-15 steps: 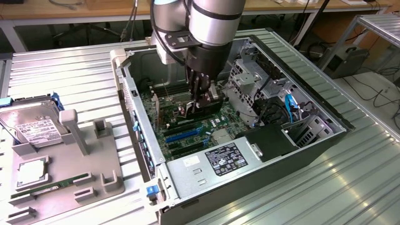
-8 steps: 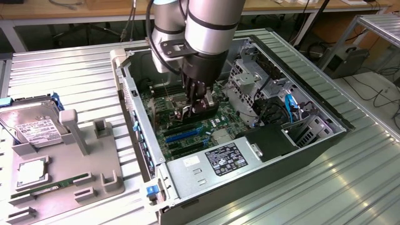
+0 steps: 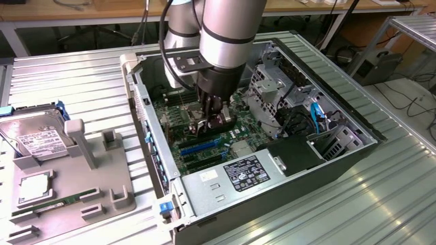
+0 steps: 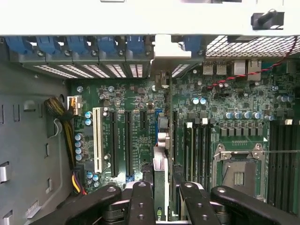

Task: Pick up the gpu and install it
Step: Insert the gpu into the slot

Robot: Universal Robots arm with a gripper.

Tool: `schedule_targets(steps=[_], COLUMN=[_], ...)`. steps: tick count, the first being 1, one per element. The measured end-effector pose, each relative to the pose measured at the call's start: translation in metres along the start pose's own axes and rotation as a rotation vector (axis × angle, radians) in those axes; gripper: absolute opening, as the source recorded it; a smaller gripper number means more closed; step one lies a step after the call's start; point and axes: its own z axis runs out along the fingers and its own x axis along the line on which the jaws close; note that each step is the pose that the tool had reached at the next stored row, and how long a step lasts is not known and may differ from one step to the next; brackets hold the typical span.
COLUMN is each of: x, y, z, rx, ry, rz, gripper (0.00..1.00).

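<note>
My gripper (image 3: 214, 118) is down inside the open computer case (image 3: 354, 117), just above the green motherboard (image 3: 178, 115). It is shut on the gpu (image 3: 222, 124), which stands on edge between the fingers. In the wrist view the gpu (image 4: 161, 176) appears as a thin upright card, with black fingers (image 4: 140, 201) on either side of it and my gripper (image 4: 161, 199) closed around it. The card runs along a slot line between the black expansion slots (image 4: 127, 143) and the RAM slots (image 4: 197, 150). Its far end reaches toward the rear bracket openings (image 4: 161, 70).
A grey fixture tray (image 3: 75, 173) outside the case holds a silver hard drive (image 3: 34, 135), a green RAM stick (image 3: 54, 201) and a silver square chip (image 3: 34, 186). Inside are the power supply (image 3: 238, 173), drive cage (image 3: 272, 84), CPU socket (image 4: 239, 173) and a white slot (image 4: 97, 138).
</note>
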Motion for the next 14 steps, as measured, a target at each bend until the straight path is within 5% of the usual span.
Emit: schedule_targets(steps=[14], x=[0.0034], y=[0.0025], z=[0.0104], rx=[-0.0003], ry=[-0.0035], rz=[-0.008], gripper=[0.26])
